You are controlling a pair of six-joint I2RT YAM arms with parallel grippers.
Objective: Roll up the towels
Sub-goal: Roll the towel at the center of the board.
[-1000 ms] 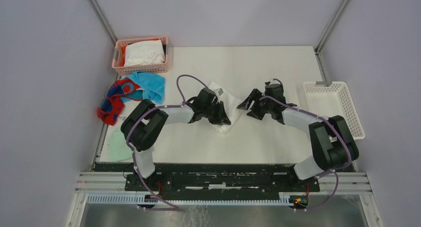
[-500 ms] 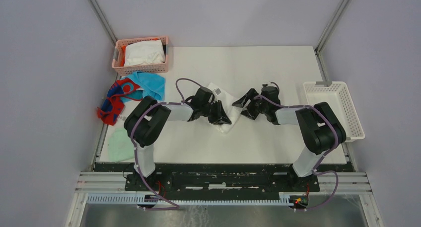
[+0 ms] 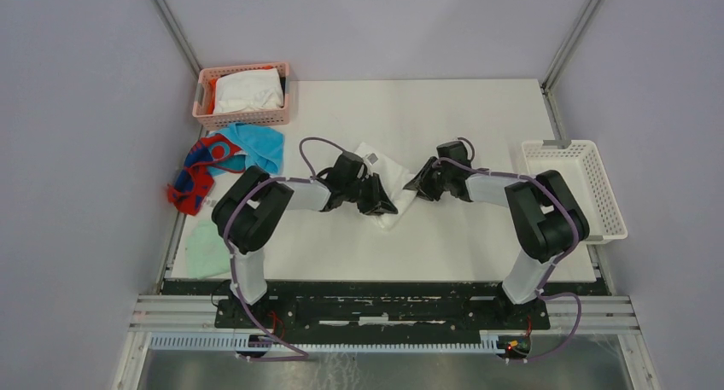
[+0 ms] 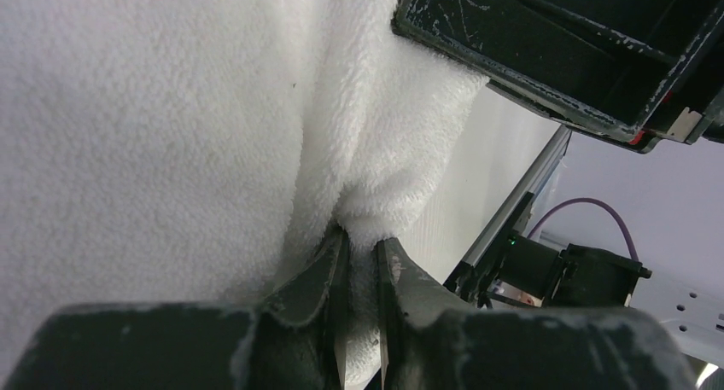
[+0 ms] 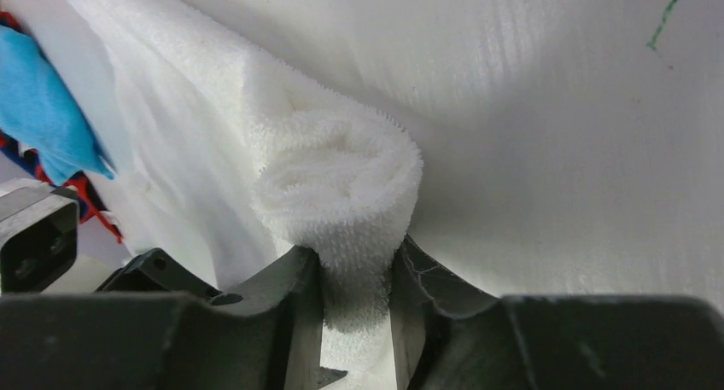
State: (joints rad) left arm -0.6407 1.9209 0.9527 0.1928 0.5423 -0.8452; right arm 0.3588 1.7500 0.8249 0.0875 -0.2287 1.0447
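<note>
The white towel lies in the middle of the tabletop, partly rolled, with both arms at its near edge. The left end effector is pressed almost together on a thin fold of terry. The right end effector pinches the loose flap hanging from the end of the roll, one finger on each side.

The cloth looks light, thick-piled and limp. It gives no resistance of its own, so the roll will probably sag or loosen wherever nothing supports it. The pile should give the fingers good friction, and slipping seems a smaller risk than the coil unwinding. Holding both ends of the roll, as the arms do now, seems the soundest grip. Turning the two ends together should keep the coil from going cone-shaped. A pinch on a single layer would likely drag that layer out of the roll.

The blue towel and the red towel lie bunched and touching at the left edge, unrolled, near a pink basket.
</note>
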